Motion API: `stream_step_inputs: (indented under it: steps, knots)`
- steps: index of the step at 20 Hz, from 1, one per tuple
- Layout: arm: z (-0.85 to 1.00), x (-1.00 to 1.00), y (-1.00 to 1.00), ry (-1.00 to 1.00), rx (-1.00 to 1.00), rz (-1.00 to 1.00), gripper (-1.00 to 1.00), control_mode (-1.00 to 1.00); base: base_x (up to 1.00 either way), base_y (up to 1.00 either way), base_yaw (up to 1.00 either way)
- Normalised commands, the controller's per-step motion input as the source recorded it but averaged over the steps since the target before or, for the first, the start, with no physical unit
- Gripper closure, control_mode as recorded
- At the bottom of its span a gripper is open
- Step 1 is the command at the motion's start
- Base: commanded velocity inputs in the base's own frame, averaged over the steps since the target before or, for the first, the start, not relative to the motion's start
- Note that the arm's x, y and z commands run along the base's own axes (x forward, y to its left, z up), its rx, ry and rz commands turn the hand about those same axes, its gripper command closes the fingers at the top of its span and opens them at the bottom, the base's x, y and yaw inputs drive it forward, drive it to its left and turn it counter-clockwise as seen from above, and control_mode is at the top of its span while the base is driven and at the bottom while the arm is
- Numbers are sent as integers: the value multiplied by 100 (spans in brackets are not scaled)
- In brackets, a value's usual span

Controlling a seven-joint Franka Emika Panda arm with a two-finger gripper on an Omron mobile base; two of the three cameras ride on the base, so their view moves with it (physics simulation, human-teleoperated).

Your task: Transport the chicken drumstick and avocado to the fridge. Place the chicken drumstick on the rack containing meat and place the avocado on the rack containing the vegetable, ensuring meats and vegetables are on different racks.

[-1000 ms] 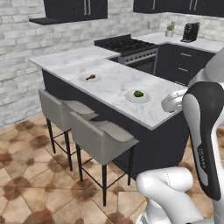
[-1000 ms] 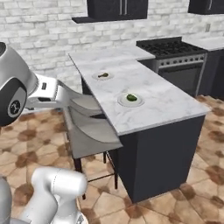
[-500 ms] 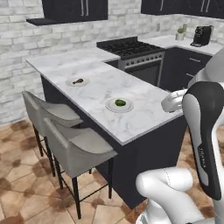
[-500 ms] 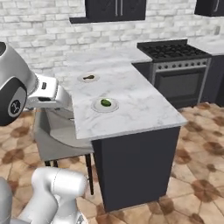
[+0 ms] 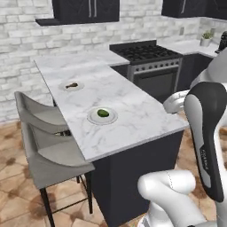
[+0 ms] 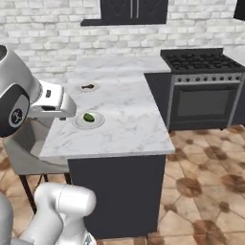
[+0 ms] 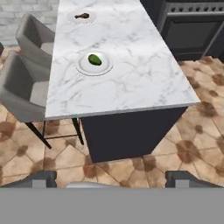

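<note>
You are facing a marble counter (image 5: 133, 111), a peninsula with dark cabinet fronts, and the stove (image 6: 206, 91) sits at its far side against the brick wall. 2 grey stools (image 5: 48, 150) are tucked along the counter's edge, seen on the left in the hand view. The arm is held high and back from the counter, so nothing is within reach of it yet.

On the counter you have 2 small white plates, well apart along its length. The nearer plate (image 7: 83, 68) carries the avocado (image 7: 94, 60), resting at about its middle. The farther plate (image 7: 72, 18) carries the drumstick (image 7: 82, 16), lying flat with its thin end off to one side.

The gripper (image 7: 111, 177) hangs above the floor in front of the counter's end, its 2 fingertips (image 7: 43, 177) spread wide apart with nothing between them. It is released and empty.

Progress, as I judge it: none of the task is done. Both items lie untouched on their plates, and the fridge is not before you here. You have 2 pickups, 2 carries and 2 shelf placements left. The avocado is the closer pick, but you must close in on the counter first.
</note>
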Motion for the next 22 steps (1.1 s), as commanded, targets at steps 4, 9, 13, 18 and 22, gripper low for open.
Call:
stream_step_inputs:
  steps: [4, 9, 13, 18, 22]
  knots:
    - [0, 0, 0, 0, 0, 0, -100, 100, 64, -68, 38]
    - [0, 0, 0, 0, 0, 0, -100, 100, 84, -3, 35]
    - [0, 0, 0, 0, 0, 0, -100, 100, 94, 7, 30]
    - [0, 0, 0, 0, 0, 0, -100, 100, 100, -14, 25]
    - [0, 0, 0, 0, 0, 0, -100, 100, 100, -3, 25]
